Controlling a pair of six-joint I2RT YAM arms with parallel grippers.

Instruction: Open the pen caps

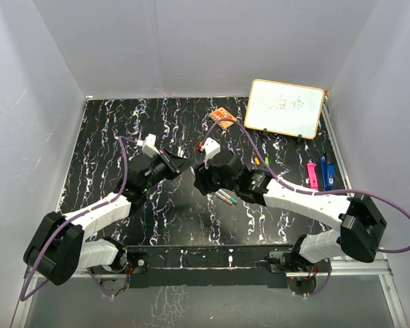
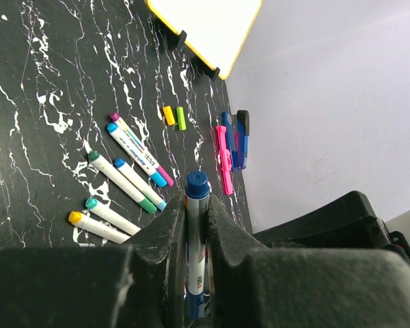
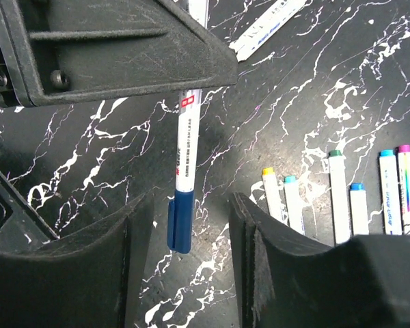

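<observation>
walls: plain pale grey around the desk.
desk: black, white-veined, with loose markers.
left arm: stretched to the centre, left gripper clenched on a white marker.
right arm: reaching in opposite, right gripper spread.
blue cap: on the marker's end, between the spread fingers, untouched.

Smooth plastic on the blue pen cap and white pen; matt, scuffed black plastic on the right end effector; smooth marbled counter.

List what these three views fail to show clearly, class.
Top view: writing on the whiteboard is too faint to read.
Right wrist view: the blue pen has its upper end hidden by the jaws holding it.
Same view: the markers are cut off by a near jaw.
</observation>
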